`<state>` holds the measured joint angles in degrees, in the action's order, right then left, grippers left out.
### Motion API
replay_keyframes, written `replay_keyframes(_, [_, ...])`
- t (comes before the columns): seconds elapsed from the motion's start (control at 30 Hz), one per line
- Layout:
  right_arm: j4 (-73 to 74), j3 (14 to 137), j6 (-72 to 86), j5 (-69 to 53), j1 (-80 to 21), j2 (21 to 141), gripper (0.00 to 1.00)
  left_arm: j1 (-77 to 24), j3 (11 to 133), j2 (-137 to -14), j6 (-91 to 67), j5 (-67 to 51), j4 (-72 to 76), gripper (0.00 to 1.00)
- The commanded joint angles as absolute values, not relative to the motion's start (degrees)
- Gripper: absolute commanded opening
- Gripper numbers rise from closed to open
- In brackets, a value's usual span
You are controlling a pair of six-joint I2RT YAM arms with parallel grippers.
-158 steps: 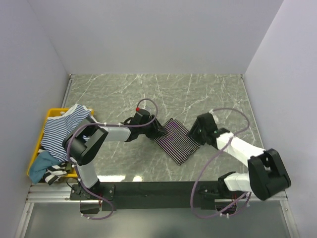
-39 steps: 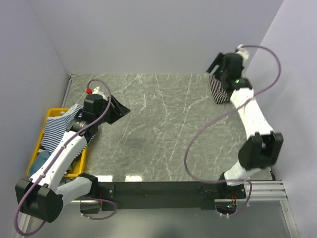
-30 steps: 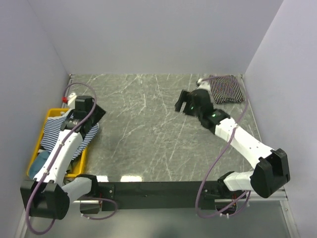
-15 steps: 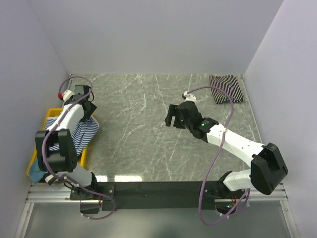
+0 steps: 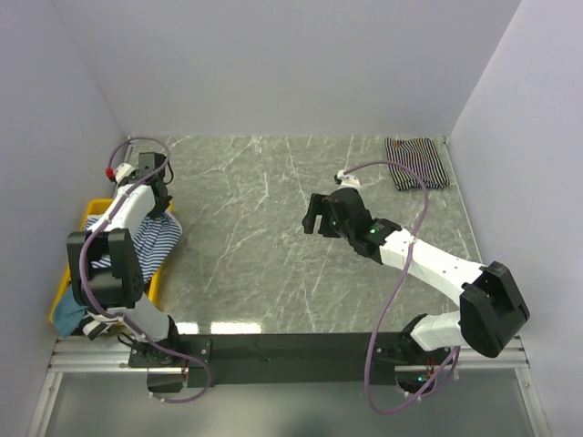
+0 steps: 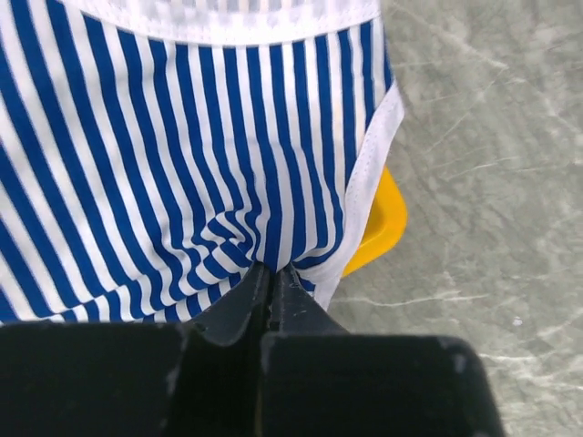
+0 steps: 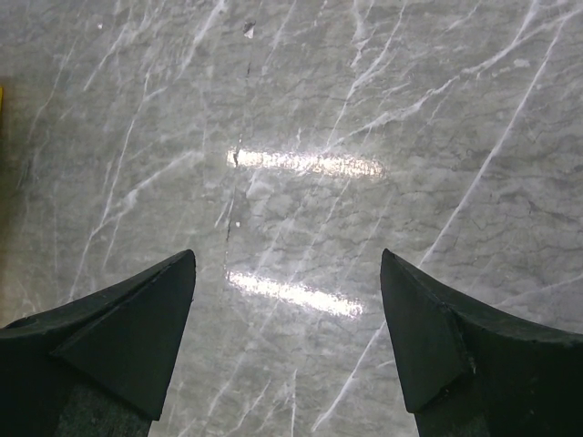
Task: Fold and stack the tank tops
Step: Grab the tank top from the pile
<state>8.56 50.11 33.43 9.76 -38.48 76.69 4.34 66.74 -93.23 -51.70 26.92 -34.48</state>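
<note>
My left pincer (image 6: 271, 273) clamped on blue-and-white striped fabric tank top (image 6: 164, 155) near white trim, at yellow plastic bin (image 6: 383, 228). Grey marble table (image 5: 264, 264) lies to my right. Right pincer (image 7: 287, 264) apart, mid-table, farther off.

The top external camera is fixed high behind the arm bases and looks down on the whole table (image 5: 273, 264). The left wrist camera is very near, looking past the left gripper (image 6: 271, 289) at the blue-and-white tank top (image 6: 182, 164) and the yellow bin (image 6: 383, 228) at the table's left edge, a part that the top view shares. The right wrist camera faces down on the middle of the table, framed by the right gripper (image 7: 287, 264).
</note>
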Motion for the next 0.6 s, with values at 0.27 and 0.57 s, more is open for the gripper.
replay_keyframes(0.27, [8.5, 52.2, 32.1, 10.1, -38.6, 73.9, 0.88, 4.7, 82.3, -79.0, -43.8, 27.0, -38.1, 0.01])
replay_keyframes(0.57, [9.4, 54.3, 30.5, 12.0, -38.6, 66.5, 0.88, -14.6, 99.1, -74.5, -40.0, 25.3, -37.5, 0.01])
